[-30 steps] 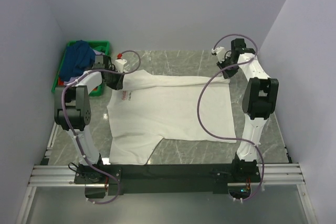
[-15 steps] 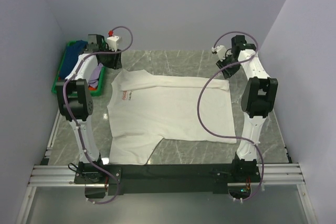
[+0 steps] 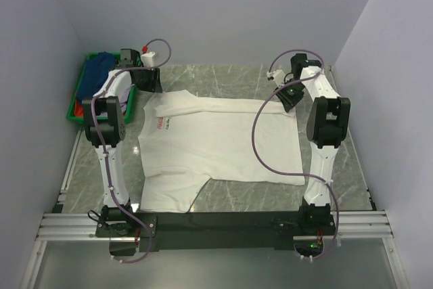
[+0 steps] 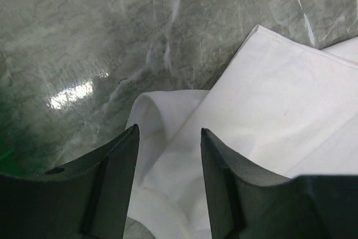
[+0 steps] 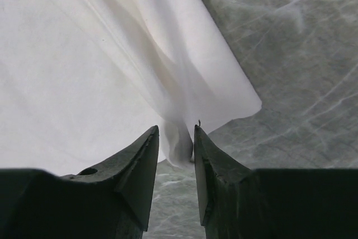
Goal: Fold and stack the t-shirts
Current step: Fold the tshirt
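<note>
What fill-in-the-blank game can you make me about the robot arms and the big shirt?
The big t-shirt spread flat on the table is ____.
The small mark on its chest is ____.
The crate at the table's far left is ____.
The left gripper and the right gripper each hang over a far corner of the shirt with jaws ____.
Missing words: white; red; green; open.

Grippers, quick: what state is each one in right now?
Left gripper: open over the white t-shirt sleeve, holding nothing.
Right gripper: narrowly parted around a fold of that shirt; whether it grips cannot be told.
</note>
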`<state>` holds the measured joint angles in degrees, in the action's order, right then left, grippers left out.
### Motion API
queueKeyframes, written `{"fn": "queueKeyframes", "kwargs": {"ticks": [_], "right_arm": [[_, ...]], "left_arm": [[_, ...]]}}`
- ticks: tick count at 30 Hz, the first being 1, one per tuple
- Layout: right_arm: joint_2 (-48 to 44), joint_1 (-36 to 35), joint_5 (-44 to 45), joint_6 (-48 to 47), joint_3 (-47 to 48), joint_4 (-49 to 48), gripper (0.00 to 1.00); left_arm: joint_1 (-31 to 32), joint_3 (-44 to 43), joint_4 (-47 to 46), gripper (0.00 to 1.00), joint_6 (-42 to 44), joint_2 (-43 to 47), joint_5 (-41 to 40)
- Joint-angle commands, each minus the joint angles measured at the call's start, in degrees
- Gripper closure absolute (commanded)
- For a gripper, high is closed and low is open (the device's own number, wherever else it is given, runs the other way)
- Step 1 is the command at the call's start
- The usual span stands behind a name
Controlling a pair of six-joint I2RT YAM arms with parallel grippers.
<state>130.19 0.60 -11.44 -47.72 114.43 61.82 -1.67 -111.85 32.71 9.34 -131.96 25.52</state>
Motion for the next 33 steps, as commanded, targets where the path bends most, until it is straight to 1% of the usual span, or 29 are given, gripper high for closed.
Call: {"fn": "queueKeyframes", "kwargs": {"ticks": [1, 7, 11, 14, 15, 17, 18, 20, 22, 23, 24, 25, 27, 28, 30, 32, 33], "right_arm": [[-0.11, -0.42, 0.45, -1.32, 0.53, 1.98, 0.62], [-0.11, -0.34, 0.19, -1.67, 0.26, 3.30, 0.68], [-0.20, -0.34, -0.16, -2.02, 0.09, 4.09, 0.72], [-0.29, -0.34, -0.07, -2.11, 0.00, 4.62, 0.74], [-0.38, -0.34, -0.07, -2.11, 0.00, 4.62, 0.75], [-0.64, -0.34, -0.07, -1.94, 0.18, 4.71, 0.75], [-0.73, -0.34, -0.07, -1.85, 0.18, 4.71, 0.75], [-0.99, -0.34, -0.07, -1.76, 0.18, 4.45, 0.76], [-1.08, -0.34, 0.28, -1.76, 0.26, 4.18, 0.79], [-1.08, -0.34, 0.37, -1.76, 0.27, 4.18, 0.83], [-1.08, -0.34, 0.37, -1.84, 0.44, 4.18, 0.85], [-1.08, -0.34, 0.54, -1.85, 0.53, 4.18, 0.87], [-1.08, -0.34, 0.72, -1.93, 0.62, 4.10, 0.92], [-0.99, -0.34, 0.98, -2.02, 0.70, 4.01, 0.93], [-0.99, -0.34, 1.16, -2.11, 0.79, 3.83, 0.99], [-1.17, -0.34, 1.42, -2.11, 0.79, 3.48, 1.00], [-1.17, -0.34, 1.51, -2.20, 0.79, 3.39, 1.00]], "left_arm": [[0.35, 1.27, 0.60, 0.47, -0.03, 2.23, 1.55], [0.09, 4.71, 2.44, 0.51, 2.26, 4.17, 0.94], [-0.26, 5.06, 3.59, 0.51, 3.22, 3.99, 0.59], [-0.44, 5.07, 3.76, 0.54, 3.84, 4.17, 0.32], [-0.44, 5.07, 3.85, 0.57, 4.19, 4.43, 0.58], [-0.52, 5.50, 3.68, 0.60, 4.45, 4.96, 1.02], [-0.44, 5.77, 3.42, 0.64, 4.80, 5.57, 1.11], [-0.52, 6.12, 3.41, 0.67, 5.16, 6.19, 1.20], [-0.61, 6.21, 3.50, 0.74, 5.60, 6.63, 1.11], [-0.53, 6.03, 3.68, 0.76, 5.68, 6.80, 1.11], [-0.53, 6.03, 3.85, 0.80, 5.86, 6.98, 1.29], [-0.53, 5.68, 4.20, 0.83, 6.04, 7.15, 1.46], [-0.53, 5.42, 4.73, 0.89, 6.47, 7.42, 1.64], [-0.61, 5.42, 4.73, 0.90, 6.56, 7.68, 1.81], [-0.61, 5.24, 4.99, 0.95, 7.00, 8.21, 1.82], [-0.61, 5.07, 5.26, 0.99, 7.27, 8.47, 2.17], [-0.61, 4.98, 5.61, 0.99, 7.62, 8.74, 2.43]]}}
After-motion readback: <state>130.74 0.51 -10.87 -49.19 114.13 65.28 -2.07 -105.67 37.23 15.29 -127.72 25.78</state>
